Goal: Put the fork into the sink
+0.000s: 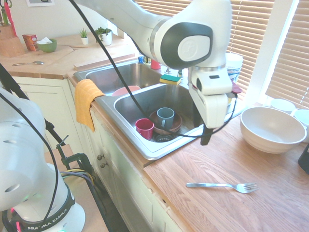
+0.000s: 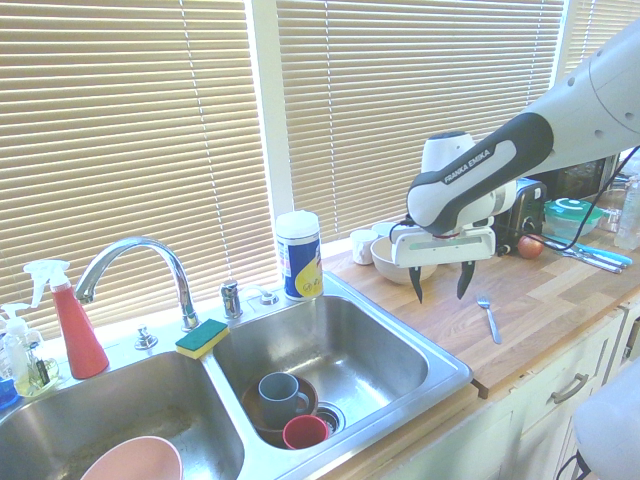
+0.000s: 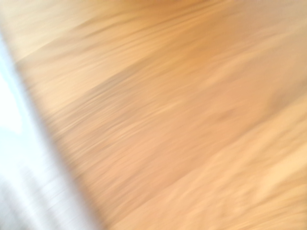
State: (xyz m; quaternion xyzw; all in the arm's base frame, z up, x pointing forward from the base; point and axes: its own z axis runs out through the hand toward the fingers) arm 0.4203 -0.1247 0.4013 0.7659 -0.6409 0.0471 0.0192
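Kitchen counter with a two-basin sink (image 2: 440, 365) and a wooden countertop (image 1: 231, 164) beside it. The gripper (image 2: 440, 290) hangs above the wood just past the sink's rim, pointing down, its two dark fingers (image 2: 416, 285) spread apart with nothing between them (the second exterior view shows this plainly; in the first exterior view only one dark fingertip pokes out below the white hand). The fork (image 1: 223, 185) lies flat on the countertop, apart from the gripper and near the counter's front edge, handle toward the sink and tines away from it; in the second exterior view it is small, and its tines are hard to make out.

In the near basin a grey mug (image 1: 165, 117) stands in a brown dish (image 1: 176, 126), with a red cup (image 1: 144, 128) beside it. A pink bowl (image 2: 132, 462) in the other basin is cut off by the picture's lower edge. The arm hides most of the wipes canister (image 2: 298, 255) in the first exterior view. A large white bowl (image 1: 273, 129) sits on the wood beyond the fork.

The wrist view is blurred: streaked wood grain (image 3: 182, 120) and a pale band (image 3: 24, 182) at one corner, possibly the sink's rim (cannot be told).
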